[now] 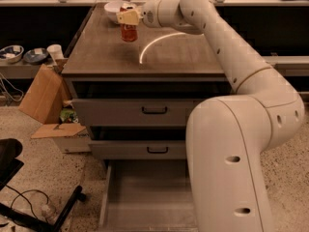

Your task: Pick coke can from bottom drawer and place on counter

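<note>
The red coke can [128, 31] stands upright on the grey-brown counter [106, 57], toward its far left, just in front of a white bowl. My gripper [128, 17] is at the can's top, its pale fingers opening around the can's upper part. The arm reaches in from the right across the white arc on the counter. The bottom drawer [145, 197] is pulled out at the bottom of the view; the floor that shows holds nothing, and my arm hides its right side.
A white bowl [115, 7] sits at the counter's far edge behind the can. Two shut drawer fronts [154, 111] with black handles are below the counter. Cardboard boxes [41, 95] and a low shelf with bowls and a cup stand at left. A black chair base [29, 207] is at bottom left.
</note>
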Tool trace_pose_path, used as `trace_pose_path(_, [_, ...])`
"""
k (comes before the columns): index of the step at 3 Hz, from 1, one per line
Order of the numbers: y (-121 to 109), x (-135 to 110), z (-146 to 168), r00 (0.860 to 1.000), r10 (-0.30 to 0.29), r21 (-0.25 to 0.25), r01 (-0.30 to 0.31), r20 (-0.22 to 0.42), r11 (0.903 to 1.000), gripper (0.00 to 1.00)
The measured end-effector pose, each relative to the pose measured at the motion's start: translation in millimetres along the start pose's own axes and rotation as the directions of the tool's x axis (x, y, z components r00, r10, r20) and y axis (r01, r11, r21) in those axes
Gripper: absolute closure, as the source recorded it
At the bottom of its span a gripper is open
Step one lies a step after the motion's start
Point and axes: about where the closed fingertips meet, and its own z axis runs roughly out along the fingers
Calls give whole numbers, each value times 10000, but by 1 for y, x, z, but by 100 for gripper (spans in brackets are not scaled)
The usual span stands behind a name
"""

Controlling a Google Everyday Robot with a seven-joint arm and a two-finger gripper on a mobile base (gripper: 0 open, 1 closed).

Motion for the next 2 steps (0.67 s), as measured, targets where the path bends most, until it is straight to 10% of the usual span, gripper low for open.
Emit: trace_pose_path(2, [0,0,0,10000,0,-1,0,0,10000,12])
